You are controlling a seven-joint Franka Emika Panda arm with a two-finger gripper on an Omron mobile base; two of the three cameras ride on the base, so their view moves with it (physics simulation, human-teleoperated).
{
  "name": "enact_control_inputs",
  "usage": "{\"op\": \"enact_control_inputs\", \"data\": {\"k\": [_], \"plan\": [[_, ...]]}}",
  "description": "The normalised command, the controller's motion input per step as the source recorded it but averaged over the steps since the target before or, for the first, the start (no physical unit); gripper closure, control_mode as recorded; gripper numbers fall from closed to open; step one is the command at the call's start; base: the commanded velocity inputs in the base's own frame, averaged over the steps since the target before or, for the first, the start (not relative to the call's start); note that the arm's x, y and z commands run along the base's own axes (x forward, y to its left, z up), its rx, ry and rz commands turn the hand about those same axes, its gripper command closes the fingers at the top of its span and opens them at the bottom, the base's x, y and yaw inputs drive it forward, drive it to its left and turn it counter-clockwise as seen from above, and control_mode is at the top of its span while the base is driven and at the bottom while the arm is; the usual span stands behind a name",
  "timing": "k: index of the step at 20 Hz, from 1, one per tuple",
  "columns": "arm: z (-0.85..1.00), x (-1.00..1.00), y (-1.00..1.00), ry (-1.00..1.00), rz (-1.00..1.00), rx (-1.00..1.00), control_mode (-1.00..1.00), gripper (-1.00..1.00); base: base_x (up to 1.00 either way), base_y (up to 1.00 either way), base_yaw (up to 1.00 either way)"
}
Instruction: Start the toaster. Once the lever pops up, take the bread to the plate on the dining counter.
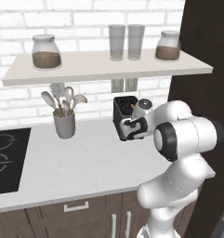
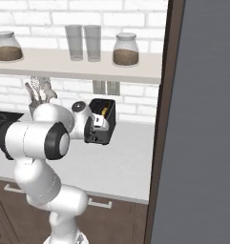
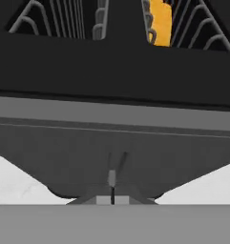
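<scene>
— While the arm reaches in from the lower right of the left base view, where does the gripper (image 1: 132, 128) sit?

— Right at the front face of the toaster (image 1: 122, 116), near the frame's centre. The jaws are nearly closed, with the toaster's thin lever between them. In the right base view the gripper (image 2: 96, 125) presses at the same dark box, left of centre.

— And the toaster itself?

— It stands on the grey-white surface (image 1: 85, 162), against the brick wall, below the long shelf (image 1: 104, 69). The hand view looks down over the toaster (image 3: 111, 71) from very close: slot wires across the top of the frame, the front panel below.

— Can you see the bread?

— Yes. The bread (image 3: 160, 21) shows yellow-orange in the right-hand slot, upper right of the hand view, sunk down in the slot. A speck of it shows in the right base view too (image 2: 104, 110).

— Anything else nearby?

— A grey utensil cup (image 1: 64, 123) with spoons stands left of the toaster, well apart. A stovetop (image 1: 4, 160) lies at the left edge.
</scene>
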Motion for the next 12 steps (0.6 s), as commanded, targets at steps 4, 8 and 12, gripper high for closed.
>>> {"op": "enact_control_inputs", "data": {"k": [4, 8, 12], "plan": [[-0.08, -0.45, -0.29, -0.25, 0.00, 0.00, -1.00, 1.00, 0.00, 0.00, 0.00], [0.45, -0.47, -0.40, -0.24, 0.00, 0.09, -1.00, 1.00, 0.00, 0.00, 0.00], [0.77, -0.41, -0.31, -0.22, 0.00, 0.15, -1.00, 1.00, 0.00, 0.00, 0.00]]}}
